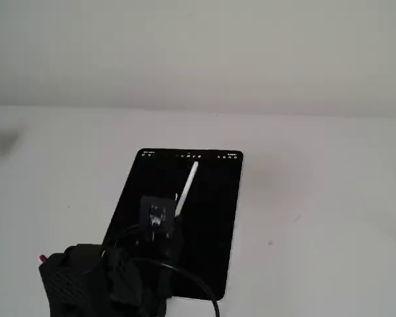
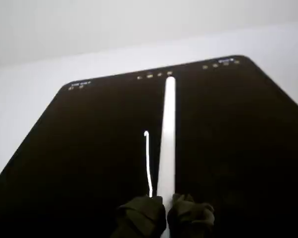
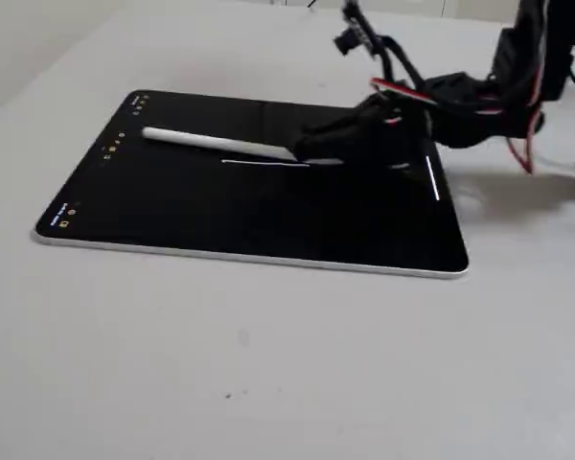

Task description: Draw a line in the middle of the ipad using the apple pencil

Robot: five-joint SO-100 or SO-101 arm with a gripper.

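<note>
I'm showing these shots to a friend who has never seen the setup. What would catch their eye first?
The big black tablet lying flat on the pale table. Next, the white pencil gripped by the dark claw, pointing toward the icon end of the screen. Just left of it in the wrist view glows a thin white line.

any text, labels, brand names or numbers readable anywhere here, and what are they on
None can be read.
ipad: tiny toolbar marks along its far short edge, white in the wrist view, blue and orange in a fixed view; too small and blurred to read.
apple pencil: plain white, no visible print.
line: a drawn stroke, not a character.
claw and the arm's black body: no legible label.
</note>
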